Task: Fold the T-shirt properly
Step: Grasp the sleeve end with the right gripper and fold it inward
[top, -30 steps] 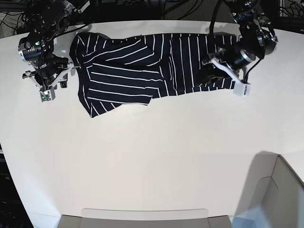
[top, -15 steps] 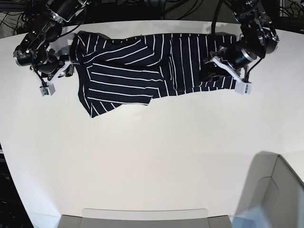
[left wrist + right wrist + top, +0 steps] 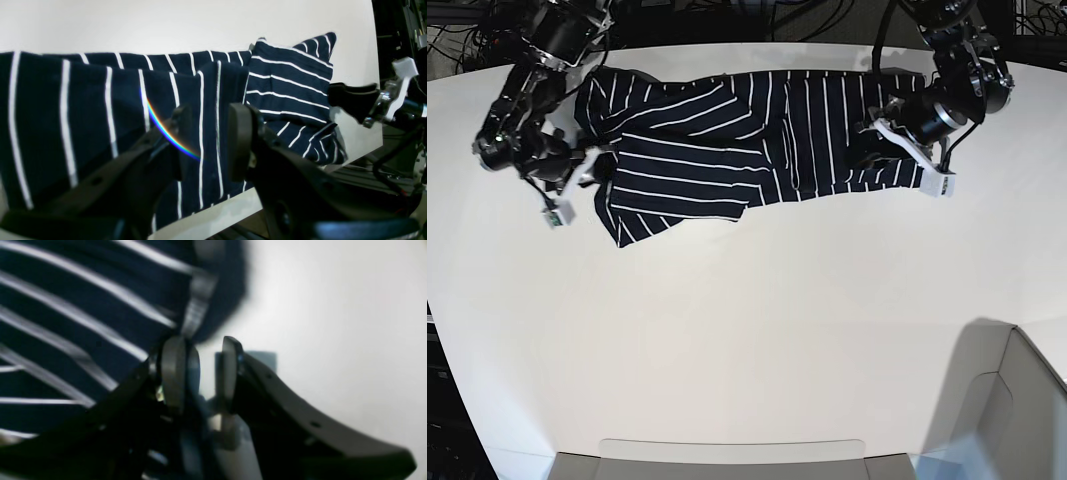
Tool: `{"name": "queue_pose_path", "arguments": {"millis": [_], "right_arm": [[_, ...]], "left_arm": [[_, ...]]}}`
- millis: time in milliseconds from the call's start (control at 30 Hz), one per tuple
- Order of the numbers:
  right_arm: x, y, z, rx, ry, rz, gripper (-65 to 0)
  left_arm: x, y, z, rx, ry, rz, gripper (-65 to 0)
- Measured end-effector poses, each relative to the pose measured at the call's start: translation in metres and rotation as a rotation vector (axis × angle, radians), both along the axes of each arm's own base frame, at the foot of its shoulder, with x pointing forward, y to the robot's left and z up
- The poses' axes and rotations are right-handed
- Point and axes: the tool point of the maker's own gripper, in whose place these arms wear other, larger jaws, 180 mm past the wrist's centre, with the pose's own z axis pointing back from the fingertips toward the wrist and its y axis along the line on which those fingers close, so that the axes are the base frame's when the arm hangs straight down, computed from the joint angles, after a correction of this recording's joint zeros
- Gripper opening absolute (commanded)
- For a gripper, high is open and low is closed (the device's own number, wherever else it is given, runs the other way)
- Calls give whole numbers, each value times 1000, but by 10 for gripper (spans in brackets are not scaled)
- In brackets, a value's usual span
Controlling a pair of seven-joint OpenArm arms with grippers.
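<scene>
The T-shirt (image 3: pixel 727 150), dark navy with thin white stripes, lies spread out along the far side of the white table (image 3: pixel 747 330), partly folded over itself with a rumpled left end. My left gripper (image 3: pixel 905 155) hovers over its right end. In the left wrist view that gripper (image 3: pixel 210 143) is open, and the striped cloth (image 3: pixel 100 106) lies flat behind the gap. My right gripper (image 3: pixel 575 190) is at the shirt's left edge. In the blurred right wrist view it (image 3: pixel 201 373) stands narrowly open over bare table, with the shirt's edge (image 3: pixel 100 306) just up-left of its fingers.
A grey box (image 3: pixel 1017 400) stands at the front right corner and a flat pale panel (image 3: pixel 727 455) runs along the front edge. Cables and dark gear lie behind the table's back edge. Part of the right arm (image 3: pixel 383 103) shows past the shirt's far end.
My right gripper has swung right and slightly forward, from beside the shirt up to its left edge. The left gripper and the shirt have stayed put.
</scene>
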Motion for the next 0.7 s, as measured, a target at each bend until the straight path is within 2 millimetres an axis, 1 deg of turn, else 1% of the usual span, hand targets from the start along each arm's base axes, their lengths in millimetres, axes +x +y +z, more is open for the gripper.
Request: {"name": "queue_pose_path", "arguments": {"millis": [100, 233, 333, 367, 400, 433, 467, 500, 600, 700], "right_arm": [[-6, 31, -2, 71, 0, 71, -454], [-14, 50, -5, 106, 6, 113, -455], [-13, 63, -8, 164, 10, 112, -462], [-13, 66, -9, 186, 11, 108, -476], [-12, 69, -10, 201, 12, 108, -503], [-12, 70, -10, 200, 14, 116, -543], [-11, 71, -11, 186, 20, 130, -603], [-9, 71, -12, 168, 24, 143, -650], [-6, 73, -12, 127, 33, 179, -650], [1, 82, -12, 83, 33, 235, -650]], "left_arm": [[0, 0, 0, 1, 1, 0, -470], [-2, 0, -2, 1, 8, 1, -470], [-6, 0, -4, 1, 19, 0, -470], [-6, 0, -4, 2, 19, 0, -470], [-6, 0, -4, 2, 19, 1, -470], [-6, 0, -4, 1, 19, 0, -470], [-6, 0, -4, 1, 19, 0, -470], [-6, 0, -4, 1, 19, 0, -470], [-6, 0, -4, 1, 19, 0, -470], [-6, 0, -4, 1, 19, 0, -470]]}}
